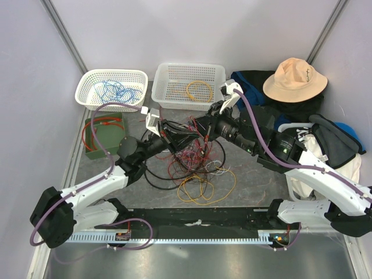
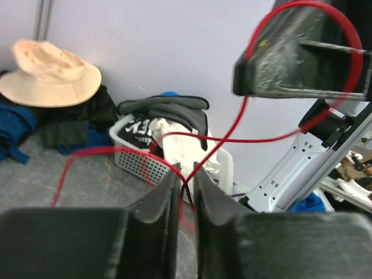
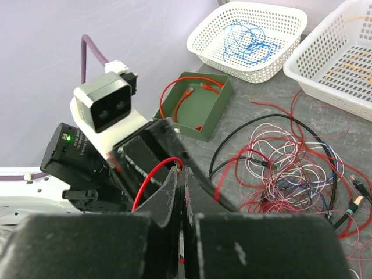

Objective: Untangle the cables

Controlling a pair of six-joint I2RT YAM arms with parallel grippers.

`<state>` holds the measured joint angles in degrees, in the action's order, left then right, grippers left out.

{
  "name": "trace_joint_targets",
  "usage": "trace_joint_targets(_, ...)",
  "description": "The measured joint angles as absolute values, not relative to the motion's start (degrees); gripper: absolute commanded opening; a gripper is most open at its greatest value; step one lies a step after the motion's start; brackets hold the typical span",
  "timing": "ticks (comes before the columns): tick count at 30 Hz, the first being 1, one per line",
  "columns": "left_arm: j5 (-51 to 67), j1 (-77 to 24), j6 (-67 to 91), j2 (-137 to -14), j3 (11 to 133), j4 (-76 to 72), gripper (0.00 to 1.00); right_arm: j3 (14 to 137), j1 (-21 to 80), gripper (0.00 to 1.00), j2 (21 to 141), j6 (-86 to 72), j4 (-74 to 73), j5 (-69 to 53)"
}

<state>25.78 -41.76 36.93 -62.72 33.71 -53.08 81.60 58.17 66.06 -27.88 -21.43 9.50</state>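
My right gripper (image 3: pixel 180 172) is shut tight on a red cable (image 3: pixel 166 159). My left gripper (image 2: pixel 185 177) is a little bit apart, with the red cable running through the gap. The other cables (image 1: pixel 195 154) lie in a messy pile in the middle of the top view.

You're working in a robotics lab test cell.
You have two white robot arms (image 1: pixel 93 195) bolted to a grey tabletop (image 1: pixel 256 174), plain pale wall panels (image 1: pixel 192 29) around it, white perforated plastic baskets (image 1: pixel 163 87), and a beige bucket hat (image 1: pixel 293 80) on dark clothes (image 1: pixel 256 81).
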Motion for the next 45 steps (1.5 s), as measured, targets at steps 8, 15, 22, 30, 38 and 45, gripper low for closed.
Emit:
trace_joint_targets(8, 23.9, -41.8, 35.0, -60.3, 38.8, -40.7, 0.02, 79.8, 58.2, 0.54, 64.8, -27.7, -20.3, 9.8)
trace_joint_targets(15, 17.6, -41.4, 30.3, -55.9, 51.6, -17.0, 0.02, 78.6, 58.2, 0.98, 63.1, -26.0, -23.2, 12.6)
trace_joint_targets(22, 11.8, -40.8, 28.3, -51.8, 57.7, -1.1, 0.02, 80.5, 58.2, 0.98, 61.8, -23.9, -30.9, 17.8)
trace_joint_targets(30, 6.3, -40.6, 27.5, -51.4, 59.8, 11.0, 0.02, 88.7, 58.2, 0.98, 59.9, -22.1, -41.4, 27.6)
trace_joint_targets(38, 1.1, -40.6, 26.5, -46.9, 63.4, 16.8, 0.02, 91.9, 58.3, 0.98, 53.0, -21.1, -47.3, 39.7)
trace_joint_targets(45, -5.2, -39.8, 24.3, -50.4, 74.5, 24.5, 0.02, 85.8, 58.3, 0.98, 49.0, -22.5, -47.9, 42.3)
